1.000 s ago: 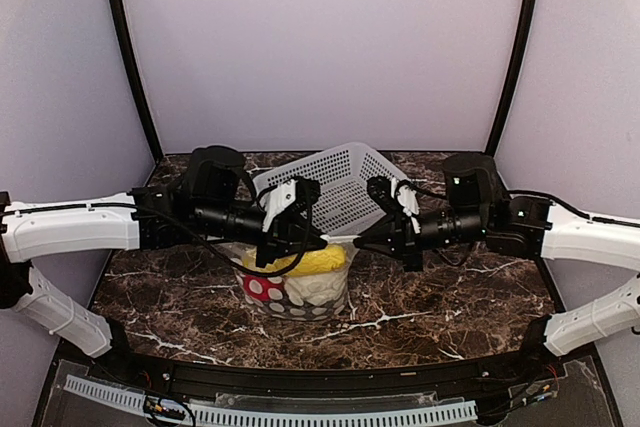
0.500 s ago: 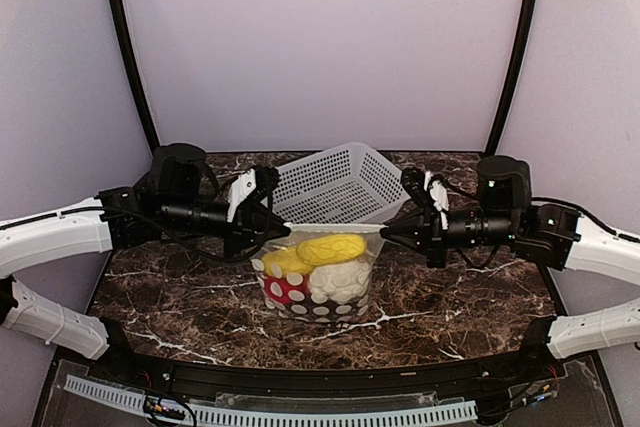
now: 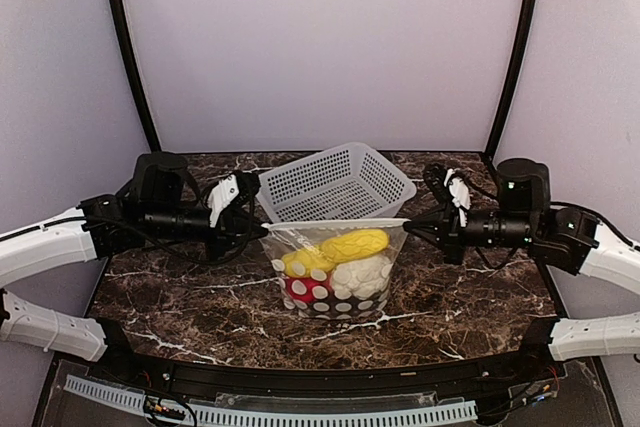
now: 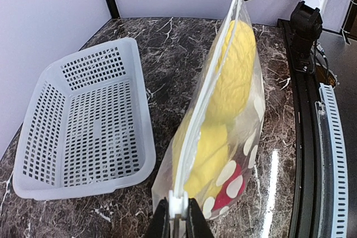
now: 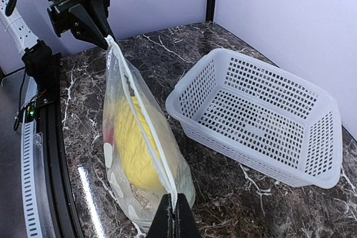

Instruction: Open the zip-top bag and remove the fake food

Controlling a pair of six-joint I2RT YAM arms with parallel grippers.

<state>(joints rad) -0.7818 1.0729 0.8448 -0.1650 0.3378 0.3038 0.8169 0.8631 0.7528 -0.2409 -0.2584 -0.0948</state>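
The zip-top bag (image 3: 335, 269), clear with white dots, hangs upright over the table, its zip strip stretched taut between my two grippers. My left gripper (image 3: 262, 228) is shut on the white zip slider (image 4: 178, 203) at the strip's left end. My right gripper (image 3: 408, 225) is shut on the strip's right end (image 5: 170, 189). The fake food is inside the bag: two yellow pieces (image 3: 355, 244), a red one (image 3: 298, 292) and a pale one (image 3: 360, 275). The yellow pieces also show in the left wrist view (image 4: 234, 76) and the right wrist view (image 5: 134, 143). The red piece shows there too.
A white perforated basket (image 3: 335, 182) stands empty just behind the bag, also in the left wrist view (image 4: 83, 121) and the right wrist view (image 5: 262, 115). A black rail (image 3: 320, 377) runs along the table's near edge. Dark marble table (image 3: 470, 297) lies around the bag.
Both grippers have moved apart, left one leftward and right one rightward. The bag's top has stretched wider and flatter, and the bag has shifted a little right.
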